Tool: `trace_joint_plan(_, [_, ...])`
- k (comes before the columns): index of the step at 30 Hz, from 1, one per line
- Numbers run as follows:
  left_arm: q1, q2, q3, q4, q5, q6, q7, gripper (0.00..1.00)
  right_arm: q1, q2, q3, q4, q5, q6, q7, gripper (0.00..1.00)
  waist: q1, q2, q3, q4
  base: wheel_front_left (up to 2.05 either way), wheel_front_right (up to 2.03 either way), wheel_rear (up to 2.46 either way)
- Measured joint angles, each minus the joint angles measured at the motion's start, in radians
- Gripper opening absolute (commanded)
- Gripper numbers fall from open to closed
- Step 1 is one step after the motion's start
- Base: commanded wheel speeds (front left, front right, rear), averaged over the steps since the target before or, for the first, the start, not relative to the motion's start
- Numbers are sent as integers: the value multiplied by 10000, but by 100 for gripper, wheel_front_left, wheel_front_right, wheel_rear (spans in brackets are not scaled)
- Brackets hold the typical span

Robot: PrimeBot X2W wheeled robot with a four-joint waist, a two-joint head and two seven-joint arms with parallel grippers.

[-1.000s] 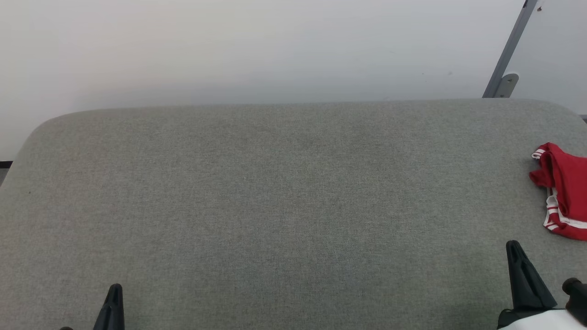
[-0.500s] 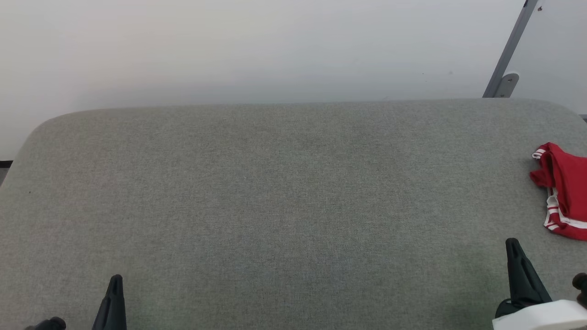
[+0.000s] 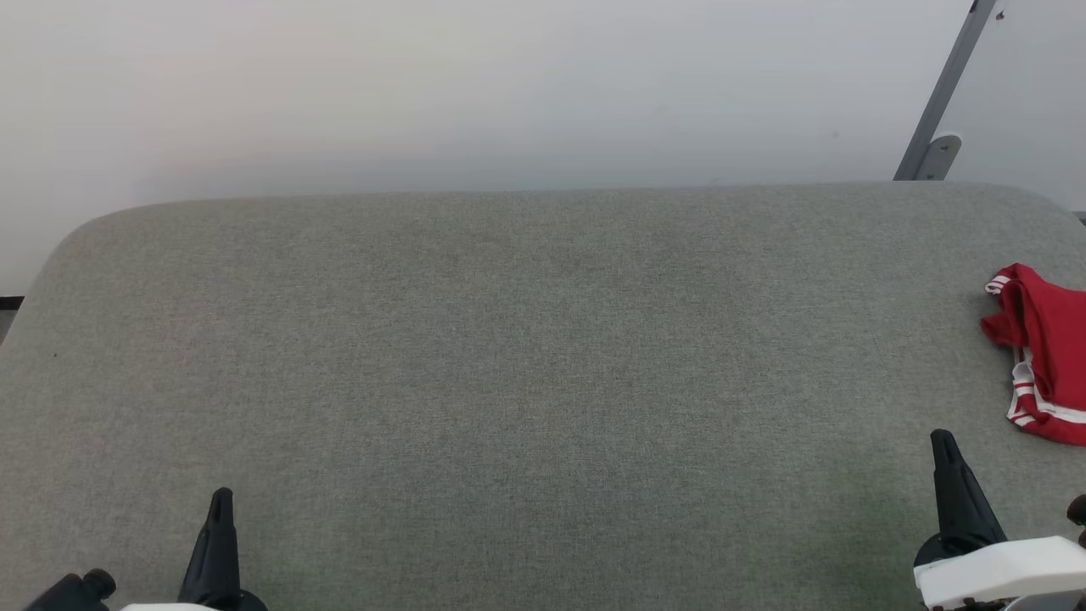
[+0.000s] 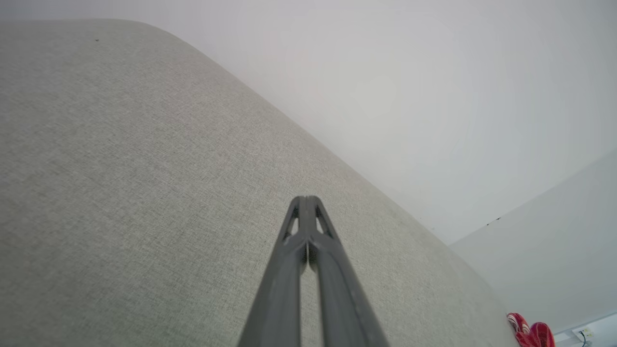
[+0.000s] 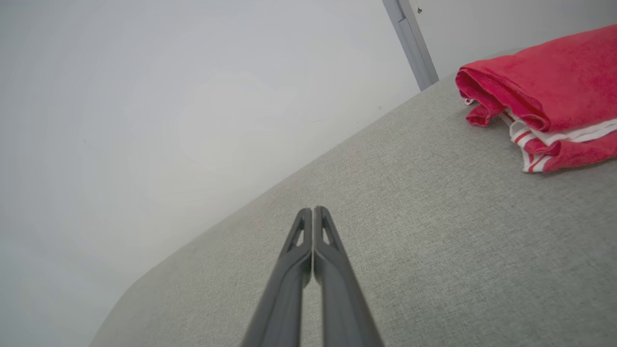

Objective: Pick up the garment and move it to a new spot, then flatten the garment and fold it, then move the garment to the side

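**Head view.** Garment (image 3: 1039,356): red, striped trim, bundled at the right edge of the grey table (image 3: 526,356) and partly cut off by the frame. Its long axis seems to run near-to-far, though this is uncertain with the rest out of shot.

**Left wrist view.** Left gripper (image 4: 306,202): fingers pressed together, nothing held, over the table and well apart from the garment.

**Right wrist view.** Right gripper (image 5: 313,212): likewise closed and empty, near the garment, not touching. A rolled red fold lies uppermost, with the striped trim beneath, facing the gripper.

**Handling (judged).** Soft, light, limp, and liable to sag and unfold. Best pinched through the thick rolled fold.
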Motion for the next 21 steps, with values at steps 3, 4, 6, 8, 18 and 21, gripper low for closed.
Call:
trace_joint_plan(3, [-81,-31,6,42,-339,0,100,0,-56,48,-23,56,384,0,115,0,0,0,2,2,0,0,0])
trace_joint_plan(4, [-132,-40,10,56,-508,0,142,0,-95,69,-29,71,512,0,130,0,-1,0,3,2,0,0,0])
trace_joint_plan(6, [-208,-58,12,69,-734,0,199,0,-168,107,-42,90,750,-2,209,0,0,0,4,3,0,0,0])
trace_joint_plan(8, [-244,-77,19,107,-930,0,268,0,-198,132,-56,100,1003,-2,290,0,0,0,5,4,0,0,0])
trace_joint_plan(18, [-585,-174,50,240,-2063,0,604,0,-397,255,-113,176,2150,-2,621,0,0,0,12,10,0,0,0])
trace_joint_plan(21, [-632,-221,58,278,-2420,0,704,0,-425,288,-134,196,2481,-2,723,0,0,0,14,11,0,0,0])
